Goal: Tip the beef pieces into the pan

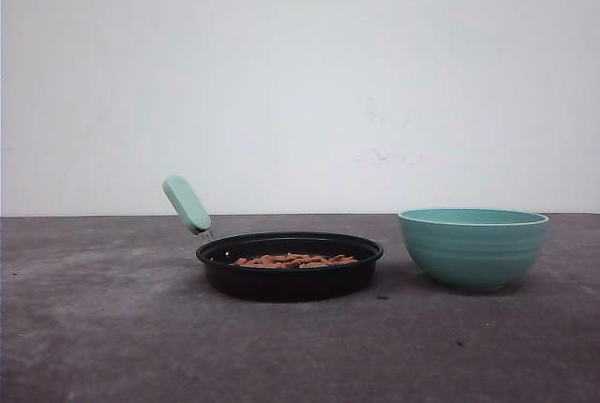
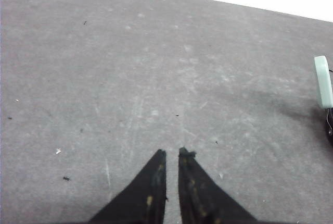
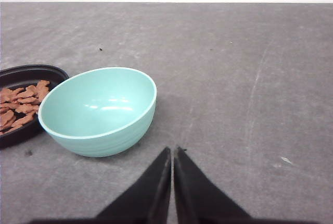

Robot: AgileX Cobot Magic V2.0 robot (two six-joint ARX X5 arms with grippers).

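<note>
The left gripper (image 2: 171, 153) hangs over bare table (image 2: 156, 78), fingers nearly pressed together with only a thin slit between, holding nothing. The right gripper (image 3: 172, 151) is likewise closed on nothing, just short of the bowl (image 3: 99, 110), which sits at its ten o'clock. The beef pieces (image 1: 295, 260) lie in a low layer inside the pan (image 1: 289, 266) at the table's centre, the bowl (image 1: 473, 247) at its three o'clock, apart from it. The bowl looks empty, so the pour seems done. The chunks look light, loose and likely to scatter; the bowl seems rigid and smooth-glazed, best pinched at its rim. The pan's handle (image 1: 187, 203) points to ten o'clock.
</note>
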